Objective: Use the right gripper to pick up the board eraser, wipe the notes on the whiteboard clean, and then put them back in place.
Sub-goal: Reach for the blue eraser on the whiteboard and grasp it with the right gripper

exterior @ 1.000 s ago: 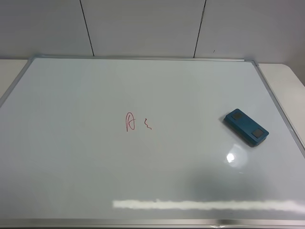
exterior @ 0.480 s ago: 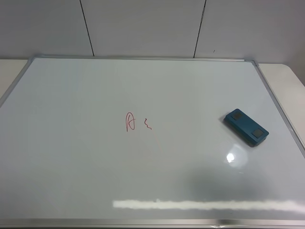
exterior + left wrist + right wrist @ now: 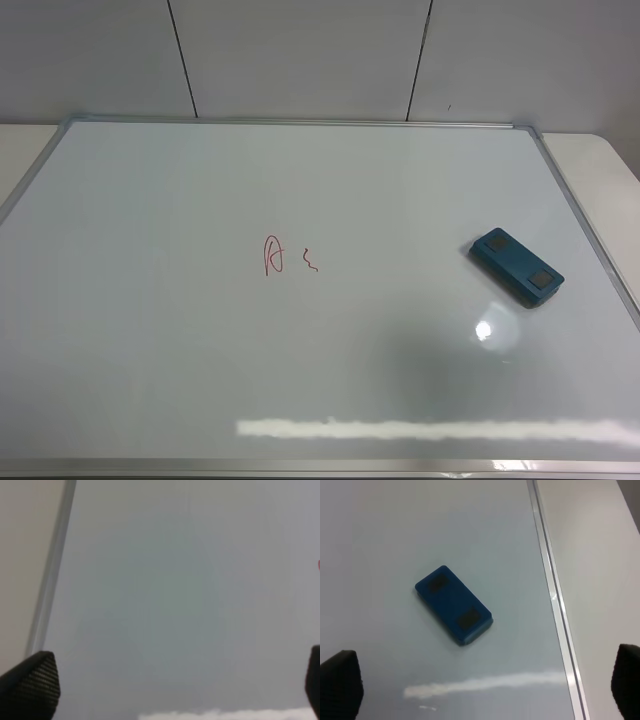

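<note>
The whiteboard (image 3: pixel 150 330) lies flat and fills most of the exterior high view. The notes (image 3: pixel 272 255), a red "A"-like letter and a short squiggle, sit near its middle. The teal-blue board eraser (image 3: pixel 517 266) lies on the board at the right, near the frame. In the right wrist view the eraser (image 3: pixel 453 604) lies ahead of my right gripper (image 3: pixel 485 695), which is open and empty, with its fingertips (image 3: pixel 340 685) wide apart. My left gripper (image 3: pixel 175 690) is open over bare board near the left frame edge. Neither arm shows in the exterior high view.
The silver frame (image 3: pixel 555 600) runs beside the eraser, with beige table (image 3: pixel 600 580) beyond it. Grey wall panels (image 3: pixel 300 55) stand behind the board. A bright light glare (image 3: pixel 430 428) streaks the board's near edge.
The soft shadow on the board near its front right has shifted slightly. The eraser and the notes have not moved.
</note>
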Action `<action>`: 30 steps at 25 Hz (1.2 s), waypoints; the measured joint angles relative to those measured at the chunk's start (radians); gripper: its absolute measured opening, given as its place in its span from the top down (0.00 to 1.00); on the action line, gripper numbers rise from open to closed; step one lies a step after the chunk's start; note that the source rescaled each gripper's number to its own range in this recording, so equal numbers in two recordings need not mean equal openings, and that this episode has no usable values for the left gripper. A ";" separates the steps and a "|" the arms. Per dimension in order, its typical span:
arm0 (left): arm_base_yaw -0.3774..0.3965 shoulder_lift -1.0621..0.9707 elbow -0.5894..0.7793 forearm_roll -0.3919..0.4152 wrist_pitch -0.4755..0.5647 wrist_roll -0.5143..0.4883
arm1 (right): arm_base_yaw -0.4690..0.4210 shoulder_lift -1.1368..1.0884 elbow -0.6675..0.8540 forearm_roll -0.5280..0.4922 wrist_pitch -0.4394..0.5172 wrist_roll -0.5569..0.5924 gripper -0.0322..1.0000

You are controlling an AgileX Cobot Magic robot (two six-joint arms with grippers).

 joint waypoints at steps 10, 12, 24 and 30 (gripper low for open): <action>0.000 0.000 0.000 0.000 0.000 0.000 | 0.086 0.310 -0.083 -0.089 0.047 0.004 0.00; 0.000 0.000 0.000 0.000 0.000 0.000 | 0.111 0.369 -0.093 -0.111 0.045 0.021 0.00; 0.000 0.000 0.000 0.000 0.000 0.000 | 0.182 0.682 -0.149 -0.157 -0.016 -0.083 0.00; 0.000 0.000 0.000 0.000 0.000 0.000 | 0.182 0.775 -0.149 -0.147 -0.044 -0.152 0.00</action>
